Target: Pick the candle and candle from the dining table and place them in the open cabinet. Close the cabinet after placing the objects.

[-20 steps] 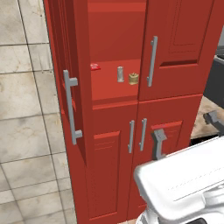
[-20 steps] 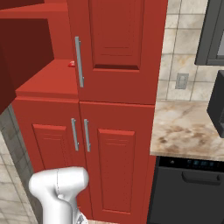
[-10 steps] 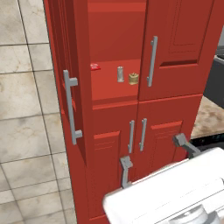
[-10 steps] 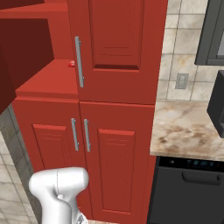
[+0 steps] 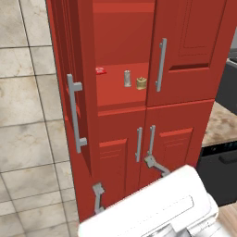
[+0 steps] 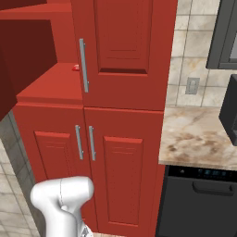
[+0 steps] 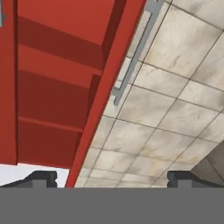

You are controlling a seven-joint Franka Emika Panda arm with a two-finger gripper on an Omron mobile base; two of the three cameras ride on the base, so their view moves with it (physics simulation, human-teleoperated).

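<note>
Both candles stand on the red inner shelf of the cabinet (image 5: pixel 125 99): the slim grey candle (image 5: pixel 127 78) upright, the squat golden-tan candle (image 5: pixel 141 83) just right of it. The cabinet's upper left door (image 5: pixel 69 92) is swung wide open, and its long silver handle (image 7: pixel 133 57) also crosses the hand view. My gripper (image 5: pixel 126 181) hangs low in front of the cabinet's lower doors, well below the shelf. It is open, fingers (image 5: pixel 98 198) spread wide with nothing between them. In the hand view the gripper (image 7: pixel 113 178) faces the open door's edge. The dining table is out of view.
A small flat red item (image 5: pixel 100 70) lies on the shelf left of the candles. Right of the cabinet runs a marble counter (image 6: pixel 199 139) over a black appliance front (image 6: pixel 199 203). Tiled wall (image 5: pixel 28 115) lies left of the open door.
My hand has swung left and lower across the lower cabinet doors, fingers staying spread. The candles and the open door have not moved.
</note>
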